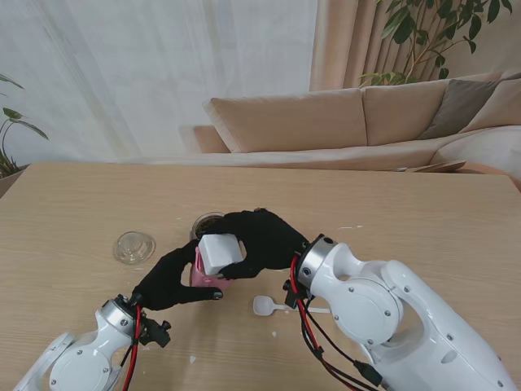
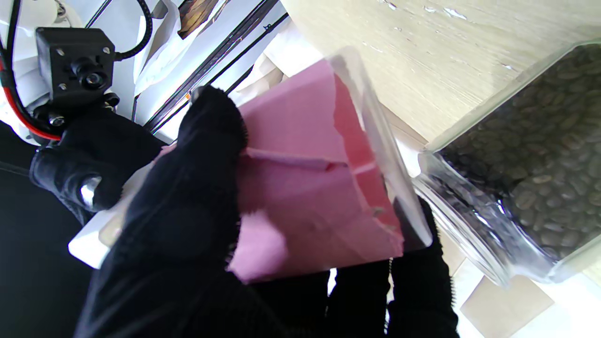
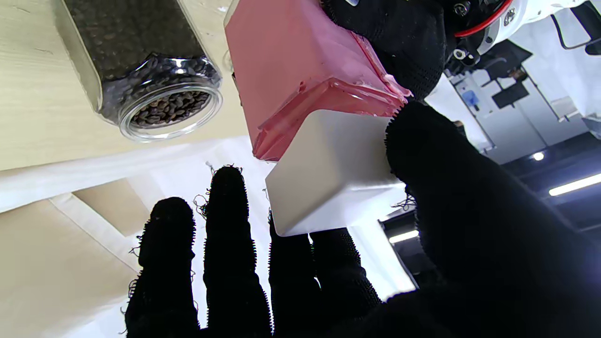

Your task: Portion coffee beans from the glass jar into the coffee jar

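Observation:
The coffee jar (image 1: 201,277) is a clear square container with a pink lining, and my left hand (image 1: 167,281) is shut around its side. My right hand (image 1: 260,236) is shut on the jar's white square lid (image 1: 220,252), thumb on one side and fingers on the other. In the right wrist view the white lid (image 3: 328,173) sits tilted at the mouth of the coffee jar (image 3: 291,70). Just beyond, farther from me, stands the glass jar (image 1: 207,224) with no lid on it. Dark coffee beans fill the glass jar (image 3: 145,61) almost to its mouth.
A round clear glass lid (image 1: 134,247) lies on the table to the left of the jars. A small white scoop (image 1: 264,305) lies on the wooden table (image 1: 407,212) close to my right wrist. A beige sofa stands past the far edge.

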